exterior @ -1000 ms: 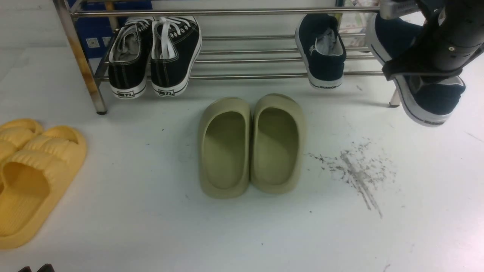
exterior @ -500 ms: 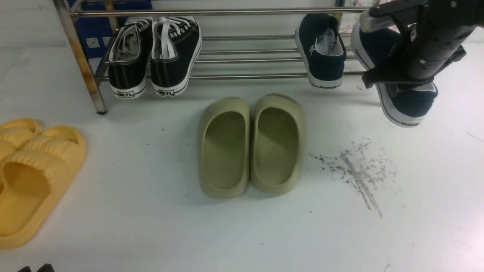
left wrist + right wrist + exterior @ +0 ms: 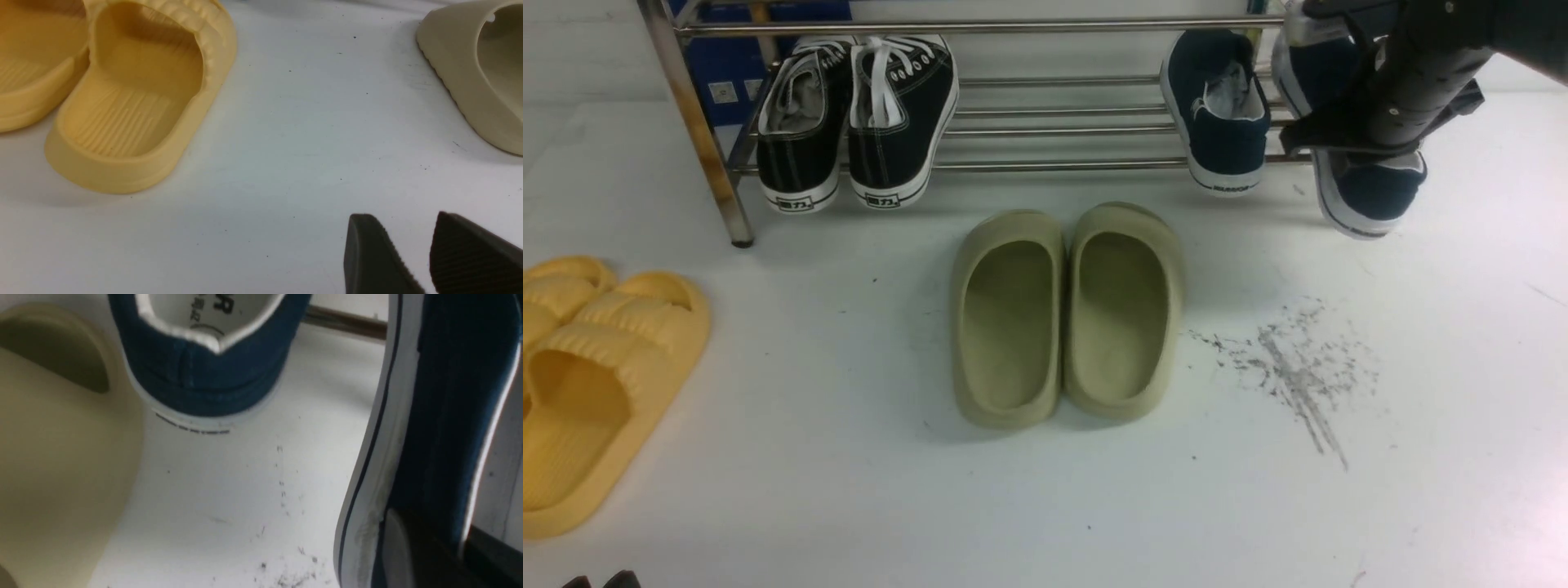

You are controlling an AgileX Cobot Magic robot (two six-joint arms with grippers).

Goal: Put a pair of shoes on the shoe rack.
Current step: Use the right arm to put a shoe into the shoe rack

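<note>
**One navy shoe racked, its partner gripped at the rack's right end**

A white, scuffed surface (image 3: pixel 849 506) fills the scene. Along its far edge stands the shoe rack (image 3: pixel 1054 166), its silver bars running left to right between upright legs.

At the near left lie the yellow slides (image 3: pixel 596 384), partly cut off by the picture's edge. In the middle, just nearer than the rack, the olive slides (image 3: pixel 1006 327) sit side by side and touching.

The black sneakers (image 3: pixel 858 122) rest on the left part of the rack, heels hanging over the front bar. On the right part sits the first navy shoe (image 3: pixel 1217 122), heel toward the near side and printed insole showing.

Just to its right, the second navy shoe (image 3: pixel 1372 196) is tilted, heel low and past the front bar. Whether it touches the bars cannot be told.

The right gripper (image 3: pixel 402 555) is pinched on that shoe's side wall near the heel. The left gripper (image 3: pixel 408 261) hangs low over bare surface at the near left, jaws spread with nothing between them.

A patch of dark scuff marks (image 3: pixel 1290 367) lies right of the olive slides.
</note>
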